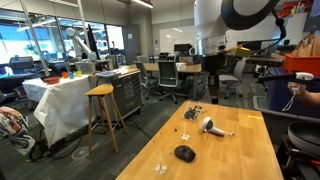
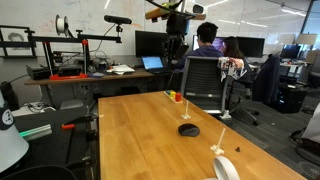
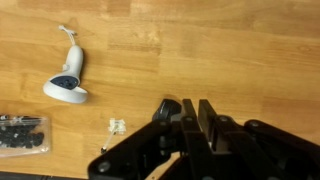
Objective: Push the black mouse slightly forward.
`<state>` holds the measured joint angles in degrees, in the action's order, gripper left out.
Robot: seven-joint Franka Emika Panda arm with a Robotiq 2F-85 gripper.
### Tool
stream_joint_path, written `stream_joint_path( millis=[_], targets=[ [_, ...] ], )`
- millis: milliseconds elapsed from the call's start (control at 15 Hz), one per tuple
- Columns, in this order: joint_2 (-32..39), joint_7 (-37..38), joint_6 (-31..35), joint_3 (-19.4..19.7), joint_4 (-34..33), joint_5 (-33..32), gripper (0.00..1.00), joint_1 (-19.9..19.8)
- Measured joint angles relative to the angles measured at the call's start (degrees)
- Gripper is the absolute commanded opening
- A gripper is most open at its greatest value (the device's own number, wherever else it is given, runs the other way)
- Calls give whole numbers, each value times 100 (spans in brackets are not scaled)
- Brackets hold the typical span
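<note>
Hovering high, gripper (image 1: 211,96) slightly open, empty. Black mouse (image 1: 184,153) sits on table (image 1: 250,150), well apart. Should drop low behind it, nudge gently fwd, keep contact centred.

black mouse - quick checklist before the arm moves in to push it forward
1. Black mouse found, flat on the table: ok, seen in both exterior views.
2. Gripper closed for pushing: not ok, the fingers stand slightly apart with nothing between them.
3. Gripper down at mouse height: not ok, it hangs well above the table and away from the mouse.
4. Mouse in the wrist view: ok, that view shows it by the gripper fingers, along with the white dryer-shaped object, the dark pieces and bare wood.
5. Room around the mouse: ok, bare wood right beside it.
6. Contact side lined up behind the mouse: cannot tell yet.
</note>
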<state>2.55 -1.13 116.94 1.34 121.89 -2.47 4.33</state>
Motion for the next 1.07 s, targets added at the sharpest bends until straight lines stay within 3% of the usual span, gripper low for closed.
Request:
stream_joint_path(
  millis=[133,333,400,533,1067],
  targets=[
    [-163,-120,-177,0,-1,124,42,-13],
    [-319,-213,-351,-3,0,192,62,-13],
    [-356,-227,-400,-3,0,192,46,-15],
    [-419,-228,-573,-2,3,192,62,-41],
    [-443,-228,-636,-2,5,192,63,-70]
  ],
)
